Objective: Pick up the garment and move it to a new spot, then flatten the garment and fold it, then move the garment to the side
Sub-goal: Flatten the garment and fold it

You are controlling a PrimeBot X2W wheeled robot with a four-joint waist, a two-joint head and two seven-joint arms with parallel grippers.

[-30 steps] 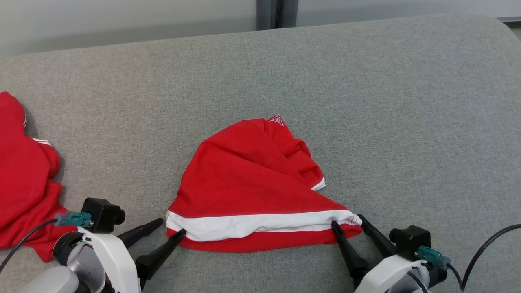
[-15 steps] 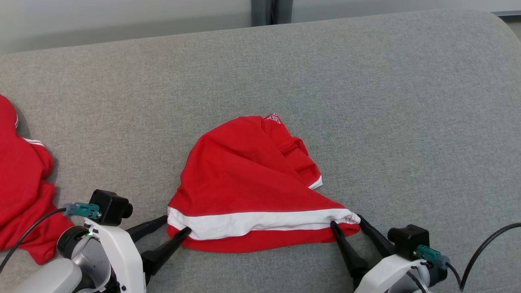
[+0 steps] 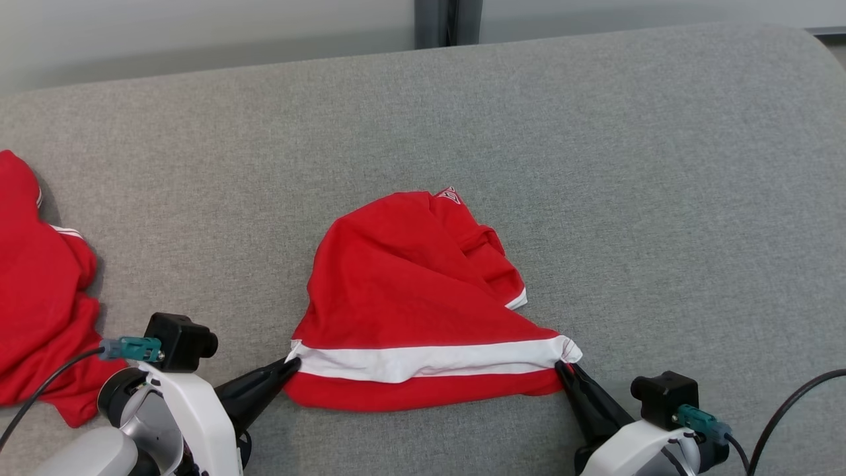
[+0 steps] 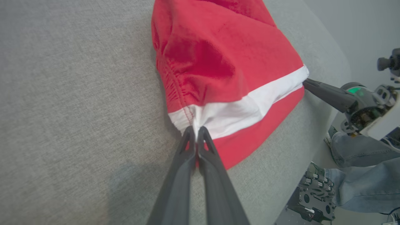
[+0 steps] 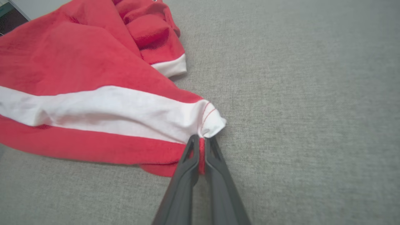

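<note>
While the left tool (image 3: 291, 365) pinches the garment (image 3: 410, 297) at its 8 o'clock corner and the right tool (image 3: 563, 367) clamps the 4 o'clock corner, the garment lies bunched mid-cushion (image 3: 661, 198). Step: pickup, not yet lifted. Next, likely: raise both corners together with the hem taut, clear of the red cloth (image 3: 39, 284) at 9 o'clock.

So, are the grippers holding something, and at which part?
Yes. Both hold the red garment, by the two ends of its near edge: the left gripper is shut on the left end, the right gripper on the right end.
</note>
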